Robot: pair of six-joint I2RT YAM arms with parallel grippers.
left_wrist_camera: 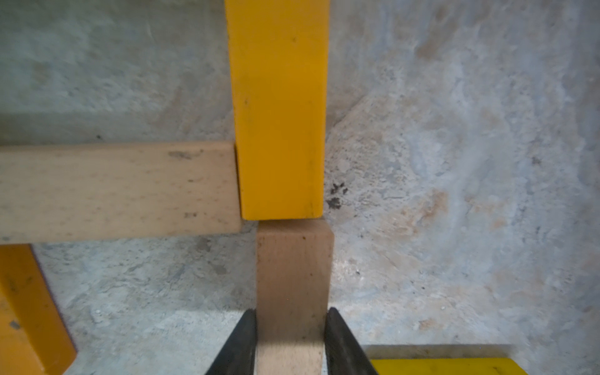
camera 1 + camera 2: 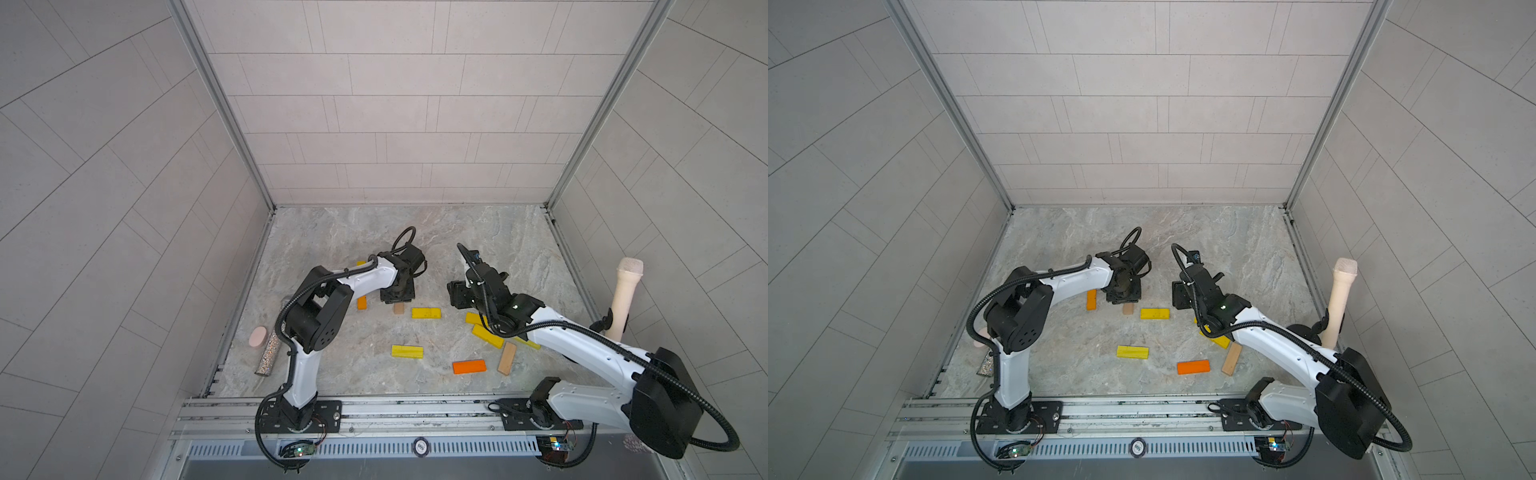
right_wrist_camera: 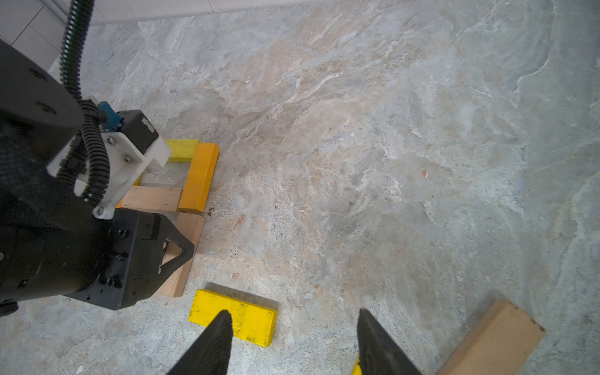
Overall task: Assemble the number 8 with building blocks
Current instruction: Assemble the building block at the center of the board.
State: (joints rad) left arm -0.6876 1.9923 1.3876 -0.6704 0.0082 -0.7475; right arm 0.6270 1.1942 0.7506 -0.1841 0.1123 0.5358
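**Left claw [image 1: 290, 313] on tan bar [image 1: 293, 276]**

Claw closed across the tan bar, fingers [image 1: 337, 337] pressed on its long edges. The bar's far end, just ahead of the tips, butted the orange bar [image 1: 279, 113] of the part-built 8 [image 3: 152, 198]. Right claw [image 3: 293, 344] hung half open and empty over a loose yellow bar [image 3: 233, 316].

Judged: light, stiff wood with smooth faces, likely to slide on the bench [image 3: 357, 130]. Best taken by the long edges near mid-length.
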